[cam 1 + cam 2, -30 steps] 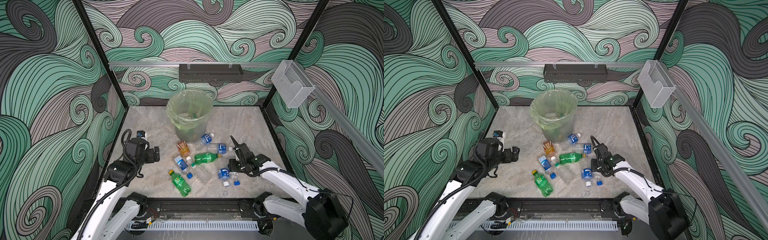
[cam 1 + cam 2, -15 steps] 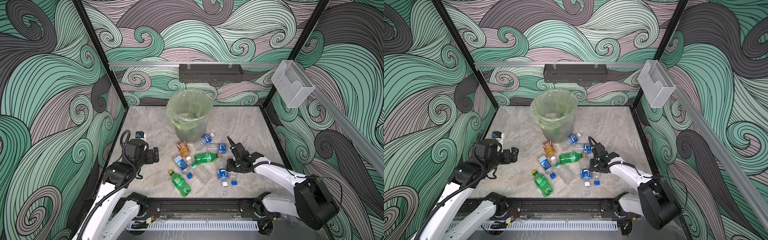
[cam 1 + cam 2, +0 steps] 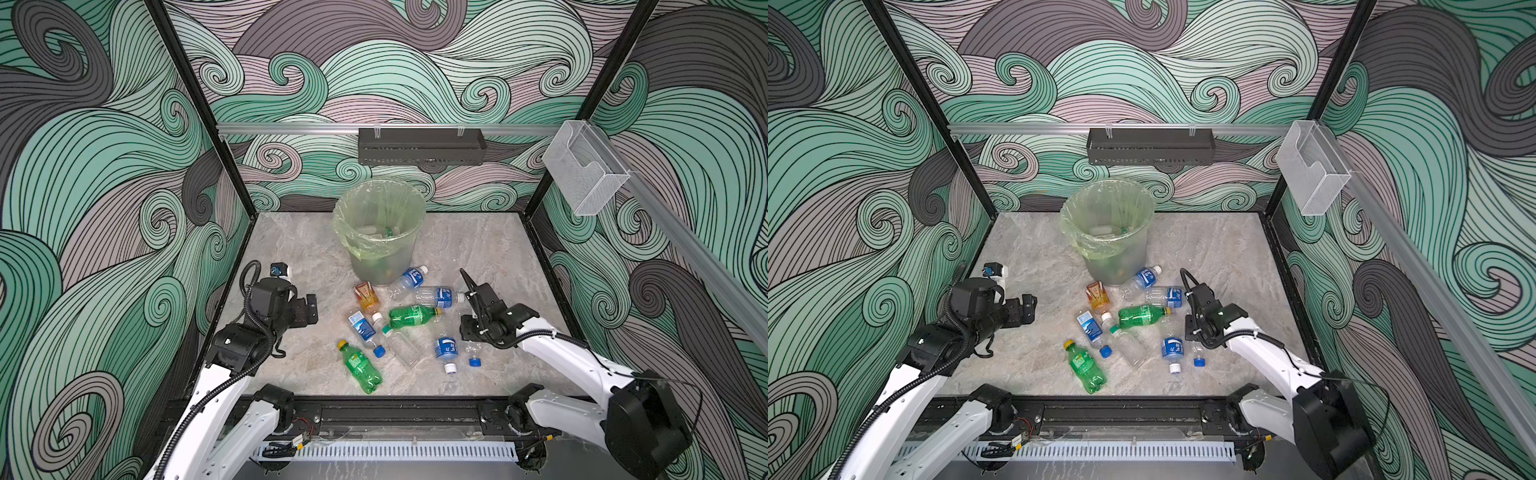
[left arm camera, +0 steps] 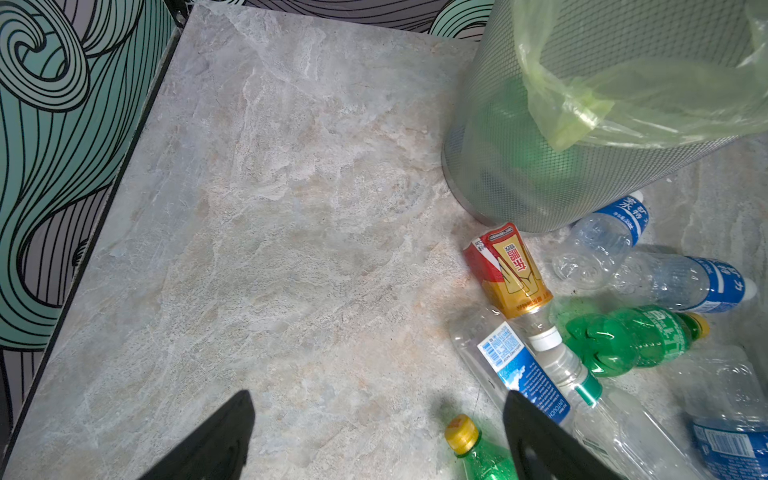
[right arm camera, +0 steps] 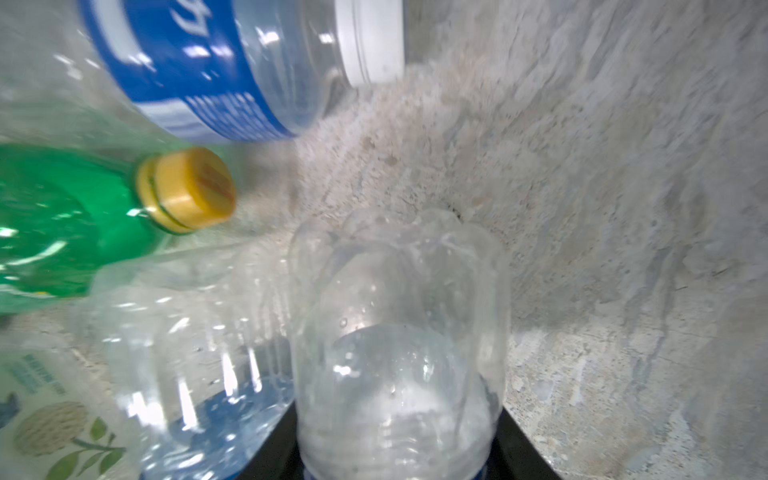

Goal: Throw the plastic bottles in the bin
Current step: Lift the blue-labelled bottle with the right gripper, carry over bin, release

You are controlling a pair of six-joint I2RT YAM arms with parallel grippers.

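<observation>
Right jaws: clenched across a small clear plastic bottle with a blue cap (image 5: 399, 332). The right gripper (image 3: 470, 337) sits low at the right edge of the scatter.
Left jaws: released and wide apart. The left gripper (image 4: 374, 436) hangs over the bare grey marbled bench (image 4: 270, 208) and holds nothing.
Bin: a tall round grey mesh wastebasket lined with a pale green bag (image 3: 390, 262) stands upright behind the scatter, with a few bottles inside.
Other bottles: several lie loose on the bench in front of the bin. Among them are a green bottle with a yellow cap (image 3: 411, 318) and an orange bottle with a red label (image 3: 366, 296).
Handling: the clear bottle looks empty, so it is probably light, thin-walled and slick. A hard squeeze could dent it, and a pinch near either end could let it swivel. The safest hold looks to be across the middle of the body.
Right wrist view: it shows the bottle wedged between the jaws, with the yellow cap close beside it. In both top views the wrist hides that contact.
Top views: they show into the bin's open mouth.
Left wrist view: it shows the bin's mesh wall up close.
</observation>
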